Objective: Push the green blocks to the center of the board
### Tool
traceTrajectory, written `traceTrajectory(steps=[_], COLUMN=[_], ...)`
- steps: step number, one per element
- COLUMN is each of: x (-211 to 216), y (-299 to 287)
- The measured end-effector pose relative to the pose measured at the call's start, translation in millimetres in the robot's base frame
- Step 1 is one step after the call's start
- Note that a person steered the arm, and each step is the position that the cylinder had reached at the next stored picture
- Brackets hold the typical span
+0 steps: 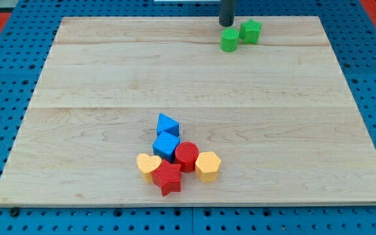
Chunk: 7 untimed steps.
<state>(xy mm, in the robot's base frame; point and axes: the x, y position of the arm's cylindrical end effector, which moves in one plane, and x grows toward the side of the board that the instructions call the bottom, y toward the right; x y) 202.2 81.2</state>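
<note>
Two green blocks sit near the board's top edge, right of the middle: a green cylinder-like block (229, 40) and a green star-shaped block (250, 31) touching it on its upper right. My tip (227, 24) is the lower end of the dark rod, just above the green cylinder-like block and left of the green star-shaped block, very close to both. The wooden board (109, 85) lies on a blue pegboard surface.
A cluster of blocks sits low in the middle: a blue triangular block (168, 123), a blue cube (166, 145), a red cylinder (187, 155), a red star (168, 177), a yellow heart (149, 166) and a yellow hexagonal block (208, 164).
</note>
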Motion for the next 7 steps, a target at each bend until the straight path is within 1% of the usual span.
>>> traceTrajectory(steps=[1, 2, 3, 4, 5, 6, 7], x=[24.3, 73.0, 110.4, 112.6, 107.9, 135.5, 139.1], y=[9.7, 12.9, -5.4, 30.9, -38.6, -67.0, -38.2])
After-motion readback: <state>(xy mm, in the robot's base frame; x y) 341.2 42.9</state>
